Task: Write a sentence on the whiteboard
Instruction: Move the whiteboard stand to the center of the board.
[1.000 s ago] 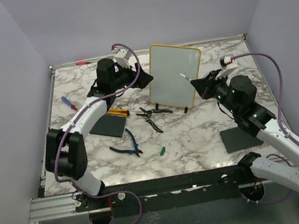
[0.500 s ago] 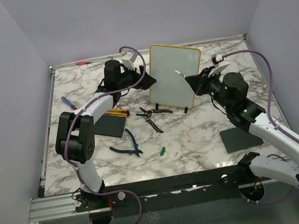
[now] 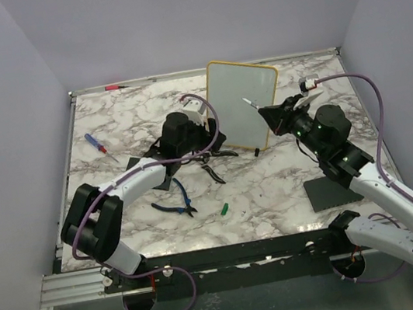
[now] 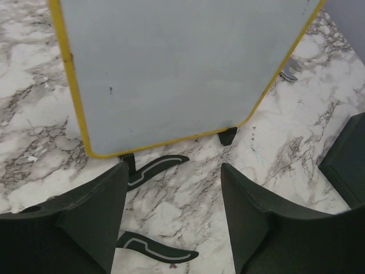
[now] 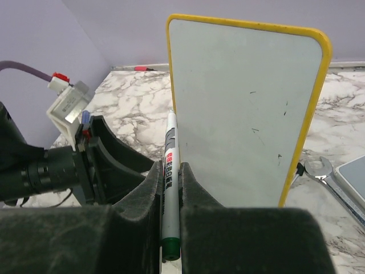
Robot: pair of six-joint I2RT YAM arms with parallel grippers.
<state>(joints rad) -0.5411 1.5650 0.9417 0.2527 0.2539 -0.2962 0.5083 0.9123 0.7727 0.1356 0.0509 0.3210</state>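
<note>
Item: whiteboard [image 4: 171, 68], yellow rim, upright on tabletop [image 4: 34, 125], just ahead of my L jaws (wide open, empty); R jaws clamped on marker [image 5: 170, 171], tip nr board, contact unclear.

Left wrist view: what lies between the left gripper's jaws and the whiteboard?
A curved black tool handle lies on the marble table between the left gripper and the whiteboard, beside the board's black foot; the left wrist view shows it.

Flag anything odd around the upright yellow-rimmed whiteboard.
Nothing damaged or toppled. The yellow-rimmed whiteboard stands upright, blank but for dark specks. A small green cap-like piece lies loose on the marble table, away from the white marker in the right gripper.
</note>
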